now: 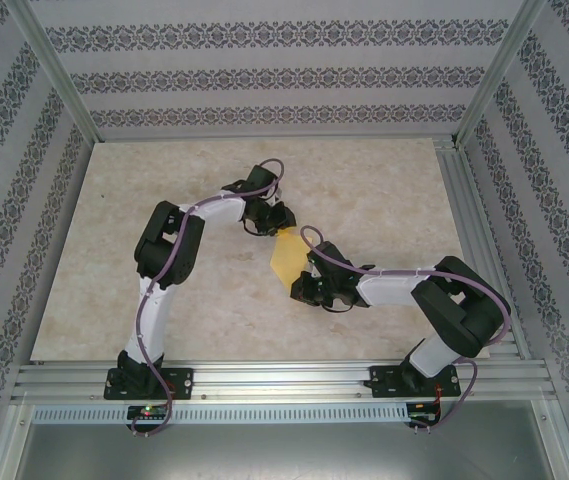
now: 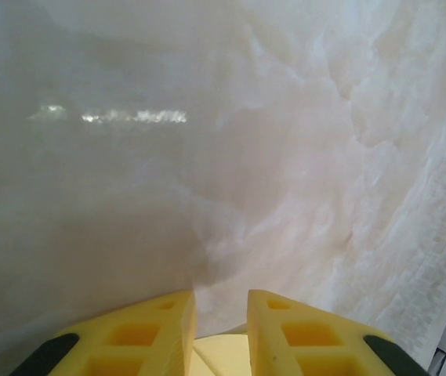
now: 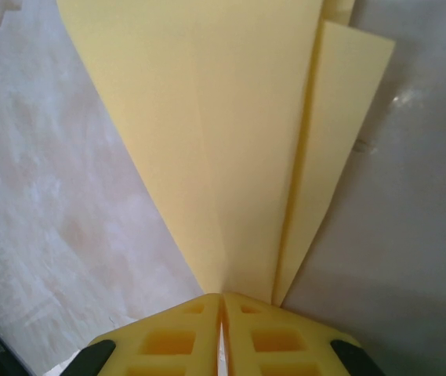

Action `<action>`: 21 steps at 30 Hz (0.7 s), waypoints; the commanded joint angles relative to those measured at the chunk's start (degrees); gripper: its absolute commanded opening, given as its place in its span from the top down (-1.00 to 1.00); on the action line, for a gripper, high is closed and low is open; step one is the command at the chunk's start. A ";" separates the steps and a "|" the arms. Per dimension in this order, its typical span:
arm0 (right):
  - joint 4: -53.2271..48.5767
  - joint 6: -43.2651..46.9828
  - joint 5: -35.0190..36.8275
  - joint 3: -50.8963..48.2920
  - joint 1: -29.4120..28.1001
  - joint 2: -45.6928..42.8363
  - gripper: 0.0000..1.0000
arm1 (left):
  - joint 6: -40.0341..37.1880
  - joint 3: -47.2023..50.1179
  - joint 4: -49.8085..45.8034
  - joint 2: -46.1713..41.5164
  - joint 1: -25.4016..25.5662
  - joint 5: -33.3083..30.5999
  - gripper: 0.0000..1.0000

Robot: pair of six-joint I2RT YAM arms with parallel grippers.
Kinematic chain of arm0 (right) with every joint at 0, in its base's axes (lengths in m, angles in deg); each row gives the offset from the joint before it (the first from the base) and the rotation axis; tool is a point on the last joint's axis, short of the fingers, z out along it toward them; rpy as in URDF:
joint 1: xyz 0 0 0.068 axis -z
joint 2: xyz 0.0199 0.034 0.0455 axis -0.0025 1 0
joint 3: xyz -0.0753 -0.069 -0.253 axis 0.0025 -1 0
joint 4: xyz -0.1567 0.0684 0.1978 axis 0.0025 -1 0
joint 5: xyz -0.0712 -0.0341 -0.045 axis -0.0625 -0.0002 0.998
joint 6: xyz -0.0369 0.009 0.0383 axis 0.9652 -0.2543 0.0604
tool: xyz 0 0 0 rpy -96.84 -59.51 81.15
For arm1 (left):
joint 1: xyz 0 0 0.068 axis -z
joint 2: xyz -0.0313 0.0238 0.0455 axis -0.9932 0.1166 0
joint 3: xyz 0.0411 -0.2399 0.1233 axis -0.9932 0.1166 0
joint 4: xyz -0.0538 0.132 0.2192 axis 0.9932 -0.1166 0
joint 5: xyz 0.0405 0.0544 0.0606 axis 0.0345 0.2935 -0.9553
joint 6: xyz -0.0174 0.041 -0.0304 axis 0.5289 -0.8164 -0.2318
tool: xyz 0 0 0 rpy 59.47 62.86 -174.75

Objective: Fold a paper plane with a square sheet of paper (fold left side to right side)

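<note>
Jaws of both arms meet over the tabletop point(image 1: 384, 200) at the paper plane point(image 1: 286, 257): right gripper point(image 3: 221, 298) clamps its pointed tip, left gripper point(image 2: 221, 294) narrowly parted at the far end. Left-to-right fold appears made; next move likely calls for pressing the centre crease flat.

Matt smooth paper plane point(image 3: 230, 157), glossy table point(image 1: 384, 190) (marble-look)

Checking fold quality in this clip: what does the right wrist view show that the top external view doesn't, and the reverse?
Right wrist: the paper plane's centre crease and layered side flap, with its narrow end pinched in the shut right gripper. Top external: the left gripper at the plane's far end, and most of the plane's outline. Shared: the yellow paper at the right gripper, over the pale table.
</note>
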 commanded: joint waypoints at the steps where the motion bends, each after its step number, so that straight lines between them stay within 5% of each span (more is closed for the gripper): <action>1: -9.18 0.25 0.04 -1.44 -1.40 2.69 0.78 | -4.69 -2.46 -0.21 -1.68 -3.43 -6.13 0.42; 12: -8.52 0.40 0.21 -1.18 -1.40 3.41 0.77 | -3.46 14.96 9.13 -17.89 -1.93 -0.62 0.40; 21: -8.70 0.53 0.26 -1.08 -1.42 3.62 0.77 | 0.84 20.14 16.96 -15.29 5.00 3.95 0.46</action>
